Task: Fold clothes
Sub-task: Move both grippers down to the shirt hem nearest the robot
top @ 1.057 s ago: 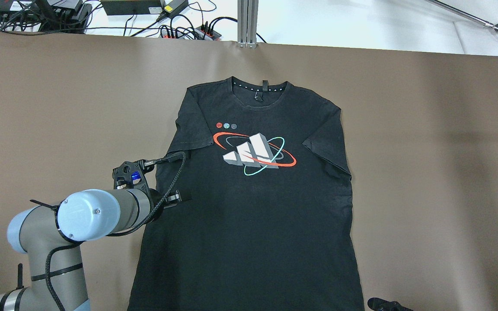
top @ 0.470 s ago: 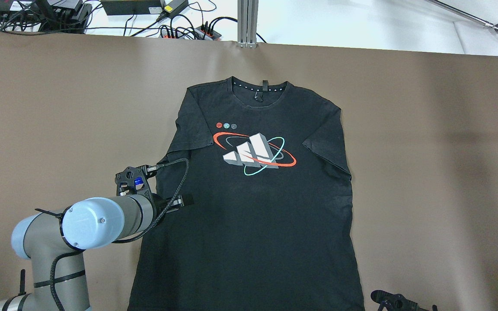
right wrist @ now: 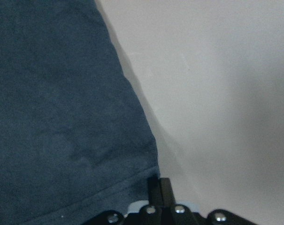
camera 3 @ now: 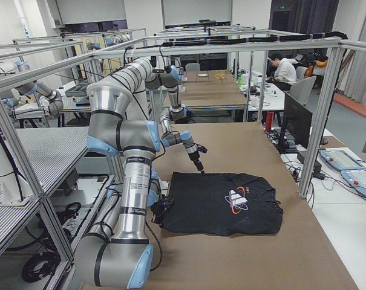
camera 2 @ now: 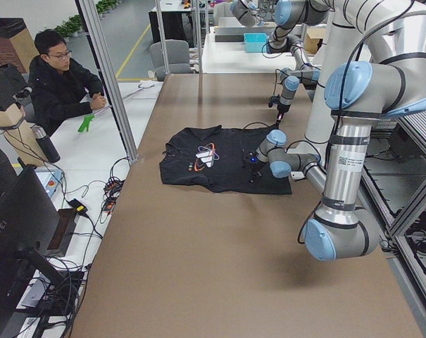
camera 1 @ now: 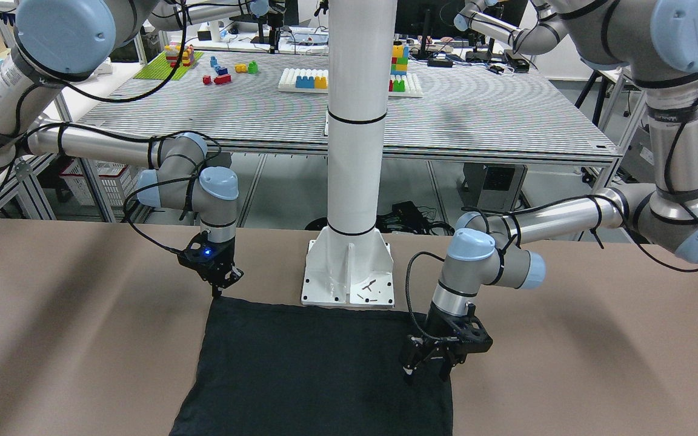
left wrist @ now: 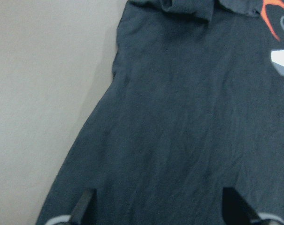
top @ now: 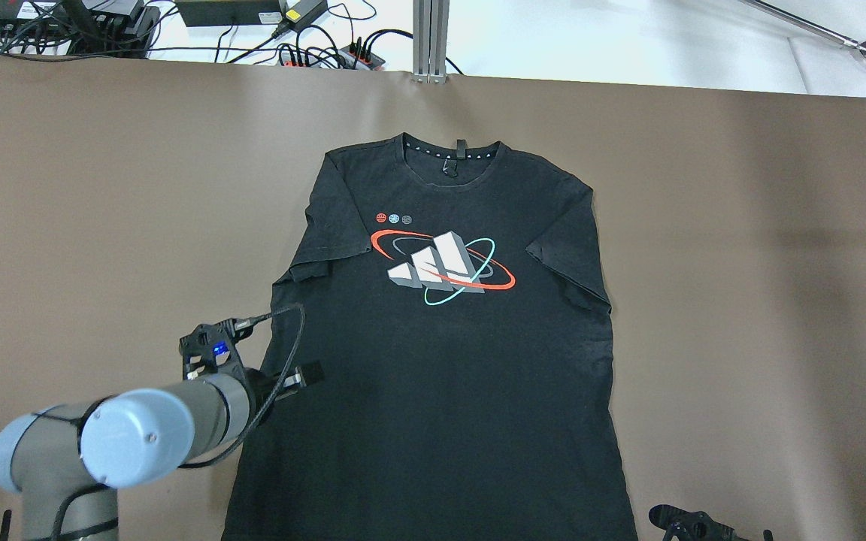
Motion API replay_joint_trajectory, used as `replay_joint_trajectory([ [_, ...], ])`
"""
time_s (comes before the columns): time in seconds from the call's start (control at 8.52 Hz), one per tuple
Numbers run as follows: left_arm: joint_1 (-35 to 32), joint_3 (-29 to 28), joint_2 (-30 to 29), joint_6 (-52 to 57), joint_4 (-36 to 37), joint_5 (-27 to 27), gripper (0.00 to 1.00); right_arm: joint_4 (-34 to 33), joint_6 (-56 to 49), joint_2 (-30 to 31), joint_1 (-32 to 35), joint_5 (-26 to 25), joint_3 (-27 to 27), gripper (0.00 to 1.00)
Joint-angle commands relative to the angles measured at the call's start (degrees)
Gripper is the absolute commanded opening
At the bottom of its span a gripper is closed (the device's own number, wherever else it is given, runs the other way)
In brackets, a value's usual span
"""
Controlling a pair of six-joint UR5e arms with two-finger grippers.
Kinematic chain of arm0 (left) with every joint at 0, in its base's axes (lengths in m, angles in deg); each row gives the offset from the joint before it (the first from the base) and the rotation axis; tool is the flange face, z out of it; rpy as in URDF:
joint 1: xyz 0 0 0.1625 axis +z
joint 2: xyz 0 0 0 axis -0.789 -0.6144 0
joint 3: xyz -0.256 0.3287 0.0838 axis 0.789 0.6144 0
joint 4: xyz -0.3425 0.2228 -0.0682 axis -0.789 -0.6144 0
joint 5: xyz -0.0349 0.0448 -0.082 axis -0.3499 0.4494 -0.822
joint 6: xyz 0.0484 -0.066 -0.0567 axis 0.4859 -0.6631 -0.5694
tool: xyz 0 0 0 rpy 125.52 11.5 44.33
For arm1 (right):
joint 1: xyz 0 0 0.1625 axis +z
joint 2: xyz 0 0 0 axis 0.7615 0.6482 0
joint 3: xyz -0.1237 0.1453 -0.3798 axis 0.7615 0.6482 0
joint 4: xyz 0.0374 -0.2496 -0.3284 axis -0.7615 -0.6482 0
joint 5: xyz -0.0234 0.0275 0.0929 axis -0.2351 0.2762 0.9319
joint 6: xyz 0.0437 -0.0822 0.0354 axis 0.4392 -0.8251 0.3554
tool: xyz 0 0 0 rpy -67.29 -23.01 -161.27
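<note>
**Black T-shirt flat on the tabletop, one tool at each side of its near end**

Closest to my robot, the white pillar (camera 1: 355,151) stands on its base plate, and the hem of the black T-shirt (top: 440,391) lies just in front of that plate on the brown tabletop (top: 102,188). The shirt is spread flat with its print up, the hem toward the robot and the collar away from it.

At the hem corner on the robot's right sits the right tool (camera 1: 216,292). Its fingers are pressed together and point down, right at the corner of the cloth. In the right wrist view the tips sit on the hem corner, with fabric caught between them.

A little farther along the opposite side is the left tool (camera 1: 428,368), with its fingers spread wide. It hangs low over the shirt's side edge, below the sleeve (top: 320,240) (I cannot tell whether the tips touch the cloth). That sleeve's lower edge is rumpled.

Farther out come the white, red and teal chest print (top: 442,269), then the collar (top: 452,158). Past the tabletop's far edge lie cables and power strips (top: 328,52). In the exterior left view a person (camera 2: 61,84) sits there at a white table.
</note>
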Motion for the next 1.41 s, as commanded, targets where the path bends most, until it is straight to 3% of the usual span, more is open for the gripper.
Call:
replay_joint_trajectory([
  [0.0,10.0,7.0,9.1,-7.3,0.0,8.3,0.91,0.0,0.0,-0.2,-0.1,2.5,-0.1,0.00],
  [0.35,20.6,10.8,14.7,-12.1,0.1,15.9,0.80,0.1,0.0,-0.5,-0.2,2.6,0.1,0.00],
  [0.59,24.9,10.6,17.3,-15.4,0.5,18.1,0.66,0.1,0.0,-0.6,-0.1,2.6,0.1,0.00],
  [0.7,26.4,10.3,17.6,-16.3,0.6,19.3,0.59,0.1,0.0,-0.6,-0.1,2.6,0.1,0.00],
  [1.06,27.0,9.9,17.5,-16.8,0.6,19.3,0.53,0.1,0.0,-0.6,-0.1,2.6,0.1,0.00],
  [1.29,27.1,9.9,17.4,-16.8,0.6,19.3,0.30,0.1,0.0,-0.4,-0.1,2.6,0.1,0.00],
])
